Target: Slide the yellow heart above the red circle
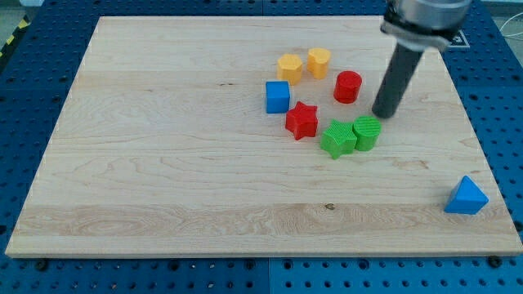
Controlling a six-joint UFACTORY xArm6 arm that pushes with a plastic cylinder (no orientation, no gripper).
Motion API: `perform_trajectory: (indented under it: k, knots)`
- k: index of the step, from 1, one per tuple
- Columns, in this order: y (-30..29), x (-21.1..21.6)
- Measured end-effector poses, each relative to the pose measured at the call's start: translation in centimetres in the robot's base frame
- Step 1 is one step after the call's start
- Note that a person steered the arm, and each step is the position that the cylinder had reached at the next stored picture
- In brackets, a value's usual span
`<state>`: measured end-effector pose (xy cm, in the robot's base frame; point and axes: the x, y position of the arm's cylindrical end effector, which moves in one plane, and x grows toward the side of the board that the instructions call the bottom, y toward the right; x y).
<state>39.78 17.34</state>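
Camera view: no claw, only my tip (383, 115), right of red circle (347, 86); reaching yellow heart (319, 61), it may knock the circle.

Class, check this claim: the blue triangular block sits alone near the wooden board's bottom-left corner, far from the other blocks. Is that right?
Not quite. The camera view shows the blue triangular block alone near the bottom-right corner of the wooden board, not the bottom-left. It is indeed far from the other blocks.
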Motion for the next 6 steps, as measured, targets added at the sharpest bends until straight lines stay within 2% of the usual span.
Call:
perform_trajectory:
  k: [2,3,4,6]
  knots:
    - [-2.6,-11.1]
    - [-7.3,-13.0]
    - [-11.5,-12.5]
    - [-8.3,-5.9]
